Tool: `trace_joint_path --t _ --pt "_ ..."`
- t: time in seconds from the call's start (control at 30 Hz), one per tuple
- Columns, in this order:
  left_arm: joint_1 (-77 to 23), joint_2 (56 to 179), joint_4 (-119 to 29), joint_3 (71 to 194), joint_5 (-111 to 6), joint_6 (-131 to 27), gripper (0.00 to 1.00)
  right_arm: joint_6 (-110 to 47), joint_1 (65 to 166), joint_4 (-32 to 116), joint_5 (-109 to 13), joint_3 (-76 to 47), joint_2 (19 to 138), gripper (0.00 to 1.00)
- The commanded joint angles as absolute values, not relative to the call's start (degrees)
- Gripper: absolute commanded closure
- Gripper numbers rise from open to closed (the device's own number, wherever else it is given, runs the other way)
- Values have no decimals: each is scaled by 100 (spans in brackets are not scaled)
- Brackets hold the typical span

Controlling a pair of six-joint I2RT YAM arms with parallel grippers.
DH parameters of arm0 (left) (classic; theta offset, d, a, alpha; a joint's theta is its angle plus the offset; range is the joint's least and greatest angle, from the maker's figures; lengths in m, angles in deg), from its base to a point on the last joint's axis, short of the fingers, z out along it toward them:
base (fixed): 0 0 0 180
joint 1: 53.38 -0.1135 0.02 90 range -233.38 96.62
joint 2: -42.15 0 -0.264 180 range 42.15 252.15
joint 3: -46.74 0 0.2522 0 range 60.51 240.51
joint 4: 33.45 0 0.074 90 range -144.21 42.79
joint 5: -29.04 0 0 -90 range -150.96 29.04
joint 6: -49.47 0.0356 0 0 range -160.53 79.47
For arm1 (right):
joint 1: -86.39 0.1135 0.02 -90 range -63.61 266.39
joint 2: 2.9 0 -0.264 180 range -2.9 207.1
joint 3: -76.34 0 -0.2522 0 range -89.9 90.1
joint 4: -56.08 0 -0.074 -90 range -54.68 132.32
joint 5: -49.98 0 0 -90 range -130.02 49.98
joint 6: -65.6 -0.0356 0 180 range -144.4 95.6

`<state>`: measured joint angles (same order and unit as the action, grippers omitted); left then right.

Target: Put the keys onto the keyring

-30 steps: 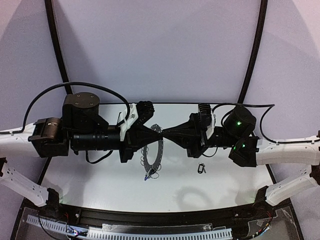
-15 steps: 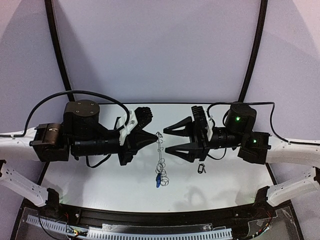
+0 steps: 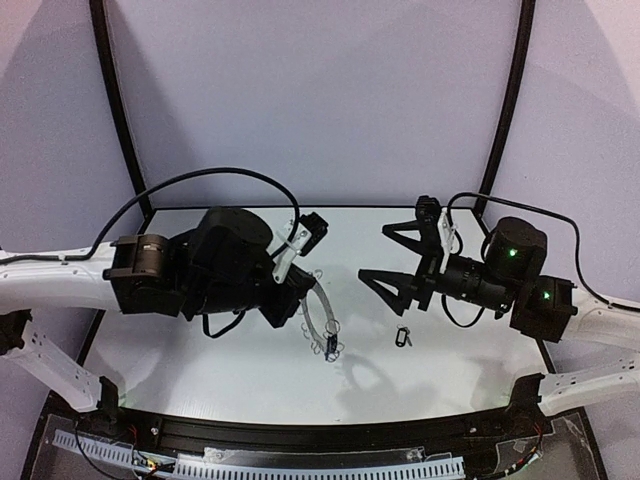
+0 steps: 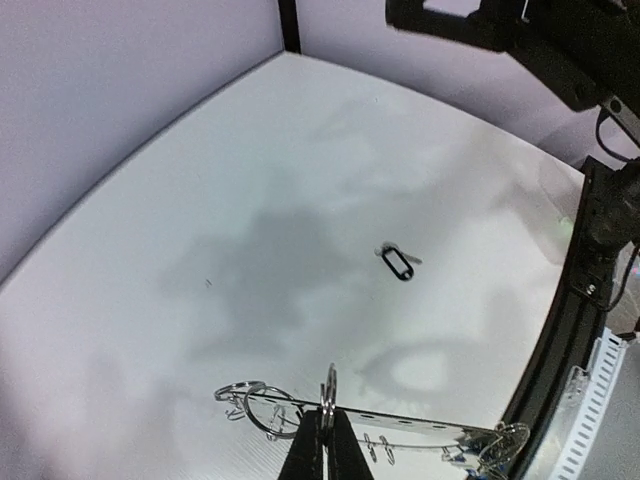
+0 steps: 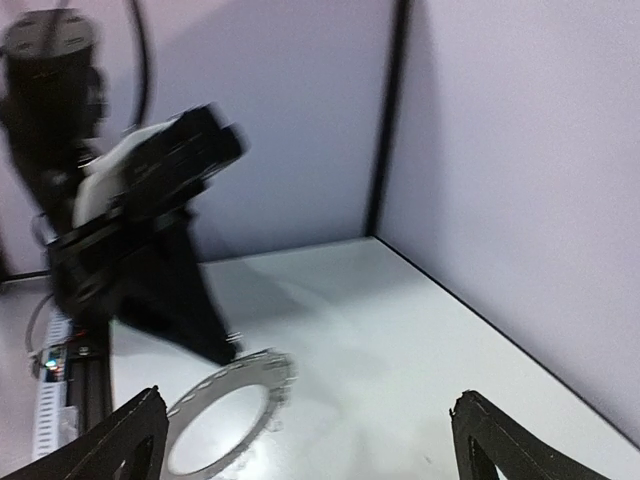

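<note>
We see the keyring [image 4: 400, 418] only edge-on from the left wrist. The blue key [image 3: 328, 346] is a mere speck at its lower rim, and we cannot tell how it hangs. The left gripper [image 4: 326, 432] is pinched tight on the keyring's rim. The right gripper [image 5: 308, 412] gapes wide, holding nothing. The black key [image 4: 397, 264] lies on the table [image 4: 200, 200].

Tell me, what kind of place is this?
Likely a robotics lab test booth: a left arm and right arm over a white table, plain lilac walls around, the left pincer holding a keyring.
</note>
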<state>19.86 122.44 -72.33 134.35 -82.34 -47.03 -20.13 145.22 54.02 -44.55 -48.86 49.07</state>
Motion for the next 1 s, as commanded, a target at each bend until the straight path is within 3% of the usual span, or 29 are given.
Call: trace_joint_path --t 0.0,0.07,0.17,0.3,0.47,0.57,0.67,0.73,0.83,0.97 --pt "1526 12430 -8034 13739 -7405 -6330 99 -2509 14516 4414 -2603 -4518 5145 1" --pt "952 12587 -8178 13745 -6509 -6797 99 -2916 14429 3639 -1986 -4208 5411 1" --pt "732 12609 -8212 13752 -6384 -7034 99 -3314 14230 3020 -1829 -4010 5605 1" --pt "415 12937 -9198 14383 -5645 -7301 99 -4256 13538 1703 -2125 -3618 6007 1" --pt "355 13362 -9944 14898 -5523 -7491 99 -4506 13122 1379 -2424 -3610 6252 1" --pt "153 13522 -10111 14947 -4659 -7843 99 -4511 12942 1105 -2692 -3491 6498 1" --pt "8 13700 -10673 15039 -4617 -8013 99 -4182 12937 1472 -3302 -3626 6454 1" --pt "-70 13889 -11054 15163 -4666 -8154 99 -3468 12943 2487 -5249 -3959 6224 3" --pt "-81 13949 -10742 15296 -4628 -8202 99 -3220 13114 4305 -7149 -4548 6084 5" --pt "-78 13758 -9881 15285 -4541 -8250 99 -2780 13615 5161 -7551 -4429 6481 7"
